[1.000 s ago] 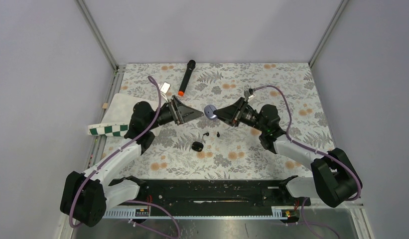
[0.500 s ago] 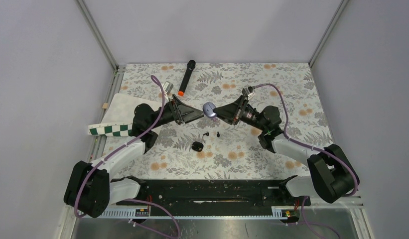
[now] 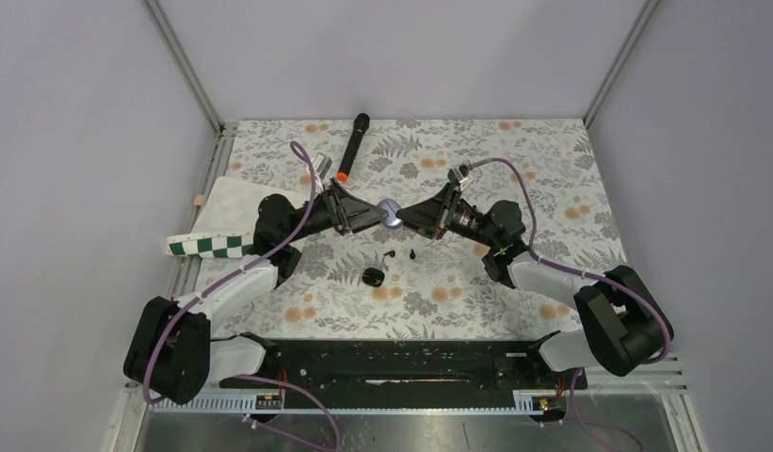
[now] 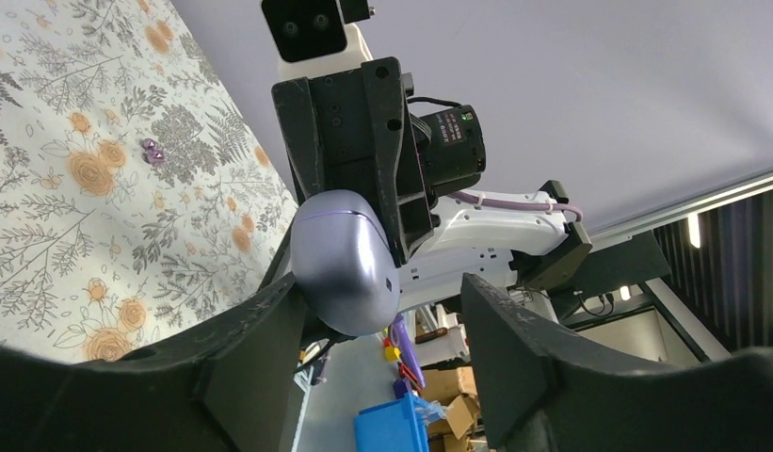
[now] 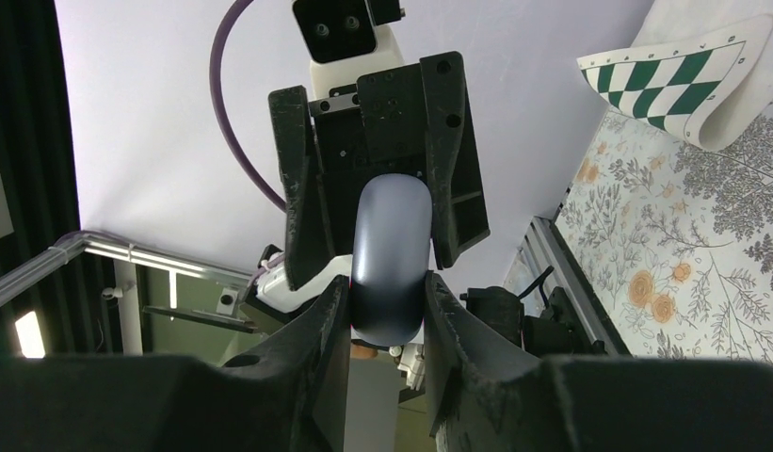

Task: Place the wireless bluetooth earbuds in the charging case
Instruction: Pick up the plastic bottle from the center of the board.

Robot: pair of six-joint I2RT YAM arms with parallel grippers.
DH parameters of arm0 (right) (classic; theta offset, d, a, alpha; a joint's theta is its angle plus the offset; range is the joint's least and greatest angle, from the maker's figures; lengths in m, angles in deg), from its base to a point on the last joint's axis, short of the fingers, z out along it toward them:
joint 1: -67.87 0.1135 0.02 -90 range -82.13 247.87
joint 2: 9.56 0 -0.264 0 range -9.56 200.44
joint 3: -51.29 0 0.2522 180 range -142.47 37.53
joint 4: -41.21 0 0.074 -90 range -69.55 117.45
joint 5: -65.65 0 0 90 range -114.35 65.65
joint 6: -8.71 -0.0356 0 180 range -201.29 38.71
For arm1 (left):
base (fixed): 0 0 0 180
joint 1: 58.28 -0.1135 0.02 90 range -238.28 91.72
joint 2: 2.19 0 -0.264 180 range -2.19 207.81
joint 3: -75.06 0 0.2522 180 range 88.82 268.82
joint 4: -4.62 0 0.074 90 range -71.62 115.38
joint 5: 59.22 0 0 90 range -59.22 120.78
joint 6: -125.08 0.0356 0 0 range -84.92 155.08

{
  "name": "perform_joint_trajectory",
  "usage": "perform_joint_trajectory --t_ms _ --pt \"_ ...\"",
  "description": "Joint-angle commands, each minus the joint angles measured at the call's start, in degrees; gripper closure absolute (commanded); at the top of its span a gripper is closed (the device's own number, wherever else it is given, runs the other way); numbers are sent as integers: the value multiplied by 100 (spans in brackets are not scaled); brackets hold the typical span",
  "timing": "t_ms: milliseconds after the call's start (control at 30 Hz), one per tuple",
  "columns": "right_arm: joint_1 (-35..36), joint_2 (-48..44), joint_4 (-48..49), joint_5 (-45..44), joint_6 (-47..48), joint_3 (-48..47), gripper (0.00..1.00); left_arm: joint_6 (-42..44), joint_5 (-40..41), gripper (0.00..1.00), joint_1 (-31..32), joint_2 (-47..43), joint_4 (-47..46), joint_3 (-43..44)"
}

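The right gripper [image 5: 387, 311] is pinching the charging case, a lavender pod [image 5: 390, 245], its fingers closed tight against the two narrow sides. The pod is looking smooth and rounded, with a thin seam running around it, and it is hanging in the air above the middle of the counter. The left gripper [image 4: 380, 287] is facing it with its fingers spread wide on either side and gripping nothing; whether one finger is touching the pod I cannot tell.

Another charging case [image 3: 371, 275] is lying on the floral counter below them, a little toward the near edge, showing as a small dark rounded lump. Other earbuds [image 3: 390, 254] are lying just beyond it, side by side and slightly apart, as two tiny black specks. A microphone [image 3: 351, 147] is lying near the far edge.
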Motion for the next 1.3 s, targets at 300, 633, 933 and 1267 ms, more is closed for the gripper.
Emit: perform_joint_trajectory --t_ms 300,633,933,1267 --pt "177 -22 161 182 235 -244 100 -9 37 75 92 53 -473 205" --pt "148 701 2105 13 -1171 -180 100 57 -156 100 80 31 -660 151" --pt "119 657 2099 -7 -1235 -224 92 81 -335 100 -76 -121 -762 144" --pt "75 700 2115 -68 -1652 -459 91 31 -496 100 -151 -273 -929 47"
